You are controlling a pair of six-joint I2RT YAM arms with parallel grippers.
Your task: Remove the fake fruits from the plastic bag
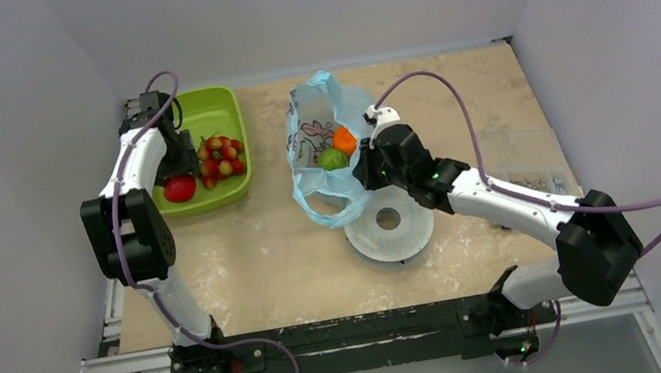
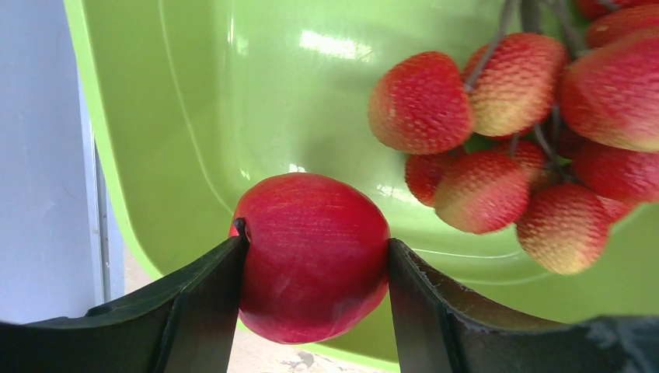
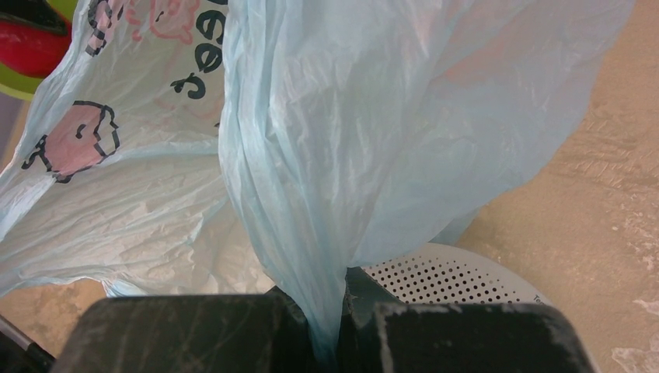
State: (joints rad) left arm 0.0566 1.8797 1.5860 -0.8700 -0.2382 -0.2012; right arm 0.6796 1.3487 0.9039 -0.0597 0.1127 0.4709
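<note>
**Left pincer clamped on red fruit over tray; two fruits left in bag**

**Left pincer.** The left pincer (image 2: 316, 247) is clamped on the red round piece (image 2: 311, 256), one finger on each flank. The wrist view shows the piece just inside the near wall of the lime-green tray (image 2: 233, 93). Whether it rests on the tray floor cannot be told. The cluster of small red balls (image 2: 505, 140) lies in the same tray, close at 1 o'clock from the held piece and not touching it.

**Right pincer.** The right pincer (image 3: 330, 315) is closed tight on a gathered fold of the plastic bag (image 3: 373, 116) and holds that edge up off the table (image 1: 266, 248). A white perforated disc (image 1: 406, 235) lies on the table at 6 o'clock from this pincer.

**Remaining task items.** In the top view the orange one (image 1: 344, 141) and the green one (image 1: 333, 159) sit touching inside the bag. They show through its open mouth.

**Governing relation.**
- From the right pincer, the two fruits lie just beside it at about 10 o'clock.
- From the left pincer, they lie well apart at 3 o'clock.
- The bag's long axis runs roughly 12 to 6 o'clock.
- The right arm is the nearer, but it is occupied with the bag.

**Assessment.** Two pieces are out and two remain, so the task is about half done. The left arm likely needs to release over the tray, then cross toward 3 o'clock and enter the mouth. The thin plastic may sag shut.
</note>
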